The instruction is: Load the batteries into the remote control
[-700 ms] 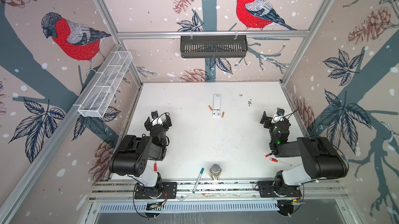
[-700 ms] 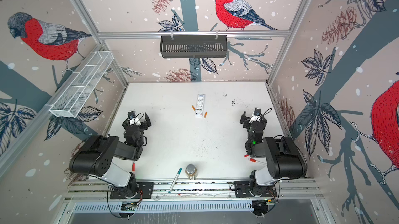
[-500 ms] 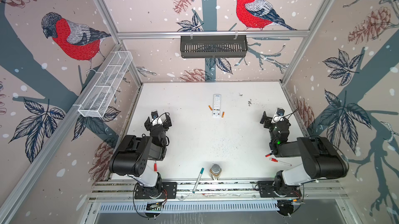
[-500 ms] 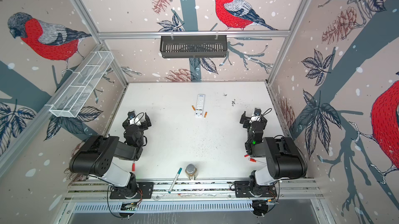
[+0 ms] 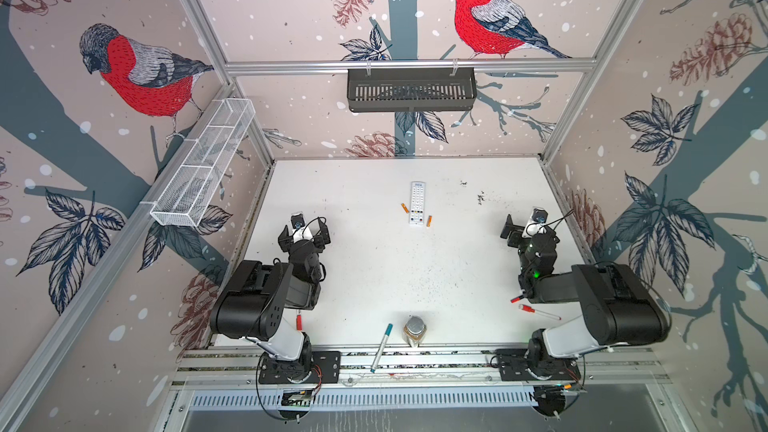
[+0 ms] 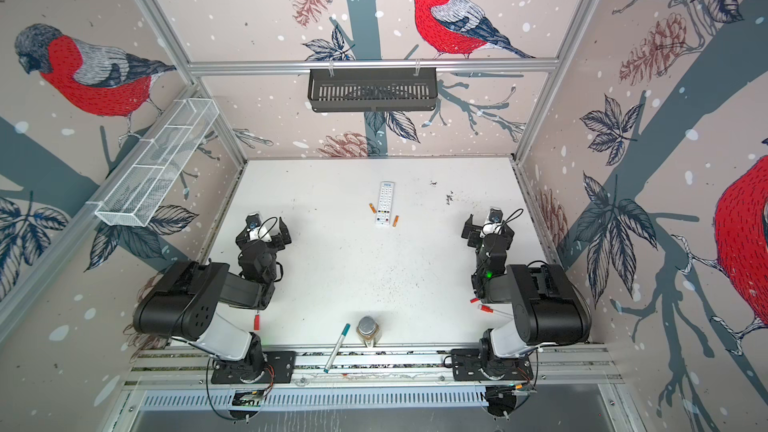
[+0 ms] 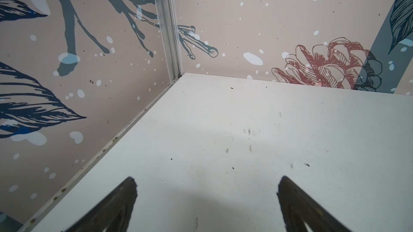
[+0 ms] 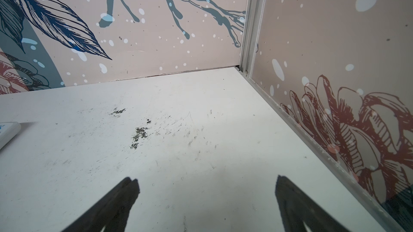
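Ahead of the left tool (image 5: 304, 236) and the right tool (image 5: 528, 229), between the two, the remote control (image 5: 417, 203) lies buttons-up on the white counter (image 5: 374, 276). One battery (image 5: 404, 208) sits just beside its edge nearer the left tool, the other battery (image 5: 429, 221) just beside its edge nearer the right tool. Both tools are spread wide, holding nothing.

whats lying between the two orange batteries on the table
The remote control lies between them, buttons up, with one battery on one long side and the other battery on the opposite side. Both top views show this.
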Tool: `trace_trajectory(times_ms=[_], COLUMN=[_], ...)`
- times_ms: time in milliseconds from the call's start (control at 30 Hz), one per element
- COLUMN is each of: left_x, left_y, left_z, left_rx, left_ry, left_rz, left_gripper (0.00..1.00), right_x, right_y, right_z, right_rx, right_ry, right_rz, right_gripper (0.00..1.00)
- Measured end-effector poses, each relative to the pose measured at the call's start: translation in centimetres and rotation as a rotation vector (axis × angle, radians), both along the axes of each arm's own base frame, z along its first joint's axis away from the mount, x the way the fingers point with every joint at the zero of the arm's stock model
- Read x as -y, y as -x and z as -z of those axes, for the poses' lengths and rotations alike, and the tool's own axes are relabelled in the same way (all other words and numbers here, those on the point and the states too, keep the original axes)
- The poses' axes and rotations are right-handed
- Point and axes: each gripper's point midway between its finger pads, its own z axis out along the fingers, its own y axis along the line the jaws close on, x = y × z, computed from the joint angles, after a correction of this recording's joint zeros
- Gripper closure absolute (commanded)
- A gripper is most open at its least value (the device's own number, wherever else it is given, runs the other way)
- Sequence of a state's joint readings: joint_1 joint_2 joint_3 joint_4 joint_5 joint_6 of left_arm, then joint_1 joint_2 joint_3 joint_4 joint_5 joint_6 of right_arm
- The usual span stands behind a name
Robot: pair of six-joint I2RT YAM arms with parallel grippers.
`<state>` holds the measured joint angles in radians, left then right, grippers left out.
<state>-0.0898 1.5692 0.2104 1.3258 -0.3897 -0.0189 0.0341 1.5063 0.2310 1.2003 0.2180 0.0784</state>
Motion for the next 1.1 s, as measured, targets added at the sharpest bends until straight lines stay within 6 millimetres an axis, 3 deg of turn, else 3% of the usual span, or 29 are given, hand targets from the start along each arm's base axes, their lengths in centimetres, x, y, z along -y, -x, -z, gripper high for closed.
trace_trajectory(times_ms=[333,567,900,1100], left_x=[0.3,1.3,5.7,9.9], left_y=[-0.2,-1.1,-4.5,-4.5], left_z=[-0.1,-1.8,-6.2,-7.5], left_rx=[0.001,0.013,-0.058,-0.146], left_ry=[0.004,-0.012,-0.072,-0.011], left_rz=[0.026,0.062,0.012,-0.008], left_gripper=[0.03,0.03,0.03,0.03], right_x=[0.0,0.0,0.0,0.0], right_y=[0.0,0.0,0.0,0.0], right_z=[0.0,0.0,0.0,0.0], right_rx=[0.000,0.000,0.000,0.000], right_ry=[0.000,0.000,0.000,0.000], right_rz=[-0.001,-0.001,-0.001,-0.001], right_gripper=[0.00,0.01,0.00,0.01])
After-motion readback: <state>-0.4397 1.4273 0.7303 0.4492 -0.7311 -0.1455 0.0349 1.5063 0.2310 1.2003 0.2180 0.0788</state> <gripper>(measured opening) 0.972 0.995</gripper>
